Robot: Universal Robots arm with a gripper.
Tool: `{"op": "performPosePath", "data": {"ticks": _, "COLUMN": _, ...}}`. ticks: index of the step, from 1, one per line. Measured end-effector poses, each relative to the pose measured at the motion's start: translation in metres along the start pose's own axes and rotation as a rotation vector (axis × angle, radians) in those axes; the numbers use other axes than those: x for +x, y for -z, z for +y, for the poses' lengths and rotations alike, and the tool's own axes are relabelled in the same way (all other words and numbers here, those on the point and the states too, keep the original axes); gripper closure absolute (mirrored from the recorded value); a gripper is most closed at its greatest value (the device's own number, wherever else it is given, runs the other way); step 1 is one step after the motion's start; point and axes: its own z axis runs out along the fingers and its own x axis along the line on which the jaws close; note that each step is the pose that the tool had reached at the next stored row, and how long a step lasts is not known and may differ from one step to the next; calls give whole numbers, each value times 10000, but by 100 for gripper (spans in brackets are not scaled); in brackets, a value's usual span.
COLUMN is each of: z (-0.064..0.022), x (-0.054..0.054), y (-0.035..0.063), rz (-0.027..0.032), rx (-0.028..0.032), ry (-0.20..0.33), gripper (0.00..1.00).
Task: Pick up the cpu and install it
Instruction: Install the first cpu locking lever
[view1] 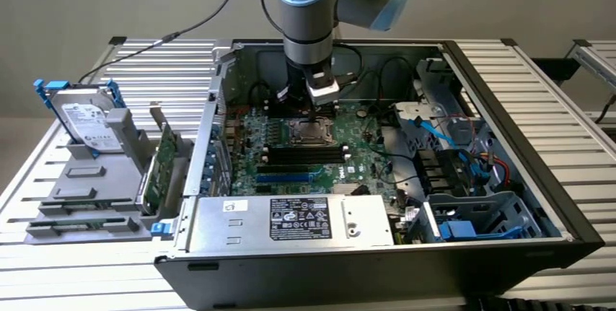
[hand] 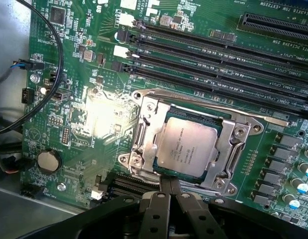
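The cpu, a small flat square chip with a silver-grey metal top, lies flat inside the silver metal socket frame on the green motherboard, with the frame's bars running along all four of its sides. The print on its top is too small to read. The black two-fingered gripper hangs just over the socket's edge with its fingers pressed together and nothing between them. Their tips cover a short stretch of the frame beside the chip, and the picture's edge cuts off the rest of the fingers. A patch of glare on the board next to the socket washes out the parts there. Long black memory slots run along the far side of the socket, and a round silver coin battery sits near the board's edge. In the exterior view the board lies at the bottom of an open dark computer case, with the socket near its middle and directly under the arm. Outside the case's wall, on the exterior view's left, a silver labelled hard drive with a blue bracket leans in a grey holder.
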Motion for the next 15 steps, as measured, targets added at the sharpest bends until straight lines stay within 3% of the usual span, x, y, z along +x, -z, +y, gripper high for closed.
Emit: {"op": "performPosePath", "data": {"ticks": 15, "z": -46, "x": -8, "y": 129, "rz": 6, "rx": 2, "ry": -20, "gripper": 89}}
